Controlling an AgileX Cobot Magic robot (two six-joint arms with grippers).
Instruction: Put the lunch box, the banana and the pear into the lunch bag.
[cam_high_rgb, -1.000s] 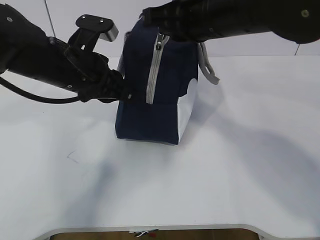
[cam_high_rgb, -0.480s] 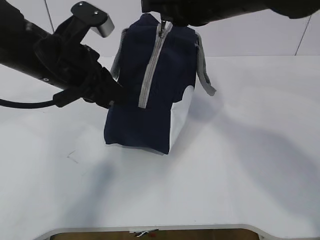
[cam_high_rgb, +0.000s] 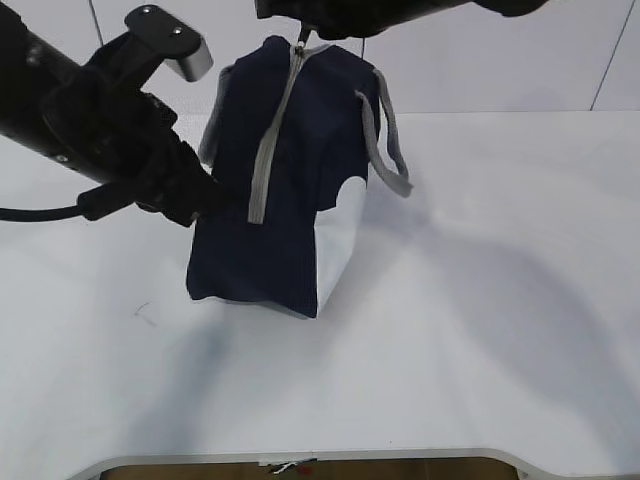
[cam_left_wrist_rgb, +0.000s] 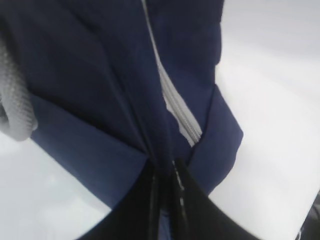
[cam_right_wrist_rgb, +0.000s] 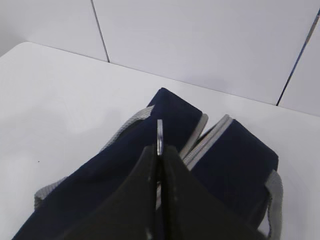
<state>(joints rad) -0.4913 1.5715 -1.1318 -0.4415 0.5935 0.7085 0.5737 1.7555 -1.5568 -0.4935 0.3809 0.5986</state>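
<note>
The navy lunch bag (cam_high_rgb: 290, 225) stands tilted on the white table, its top leaning back. Its grey zipper (cam_high_rgb: 270, 140) runs down the face toward me. My left gripper (cam_high_rgb: 218, 200) is shut on a fold of blue fabric (cam_left_wrist_rgb: 150, 145) at the zipper's lower end (cam_left_wrist_rgb: 180, 115). Above the bag's top, my right gripper (cam_high_rgb: 303, 32) is shut on the metal ring pull (cam_right_wrist_rgb: 160, 132). A grey handle (cam_high_rgb: 385, 150) hangs down the right side. The lunch box, the banana and the pear are out of view.
The white table's front edge (cam_high_rgb: 300, 455) curves along the bottom. A white tiled wall (cam_right_wrist_rgb: 200, 40) stands behind. Both black arms reach in, the left one at the bag's left side and the right one above its top. A faint pencil mark (cam_high_rgb: 145, 315) lies at front left.
The bag has shifted left and tipped further, its foot sliding toward the front left. The right gripper has moved up and left with the ring pull; the left arm has followed leftward.
</note>
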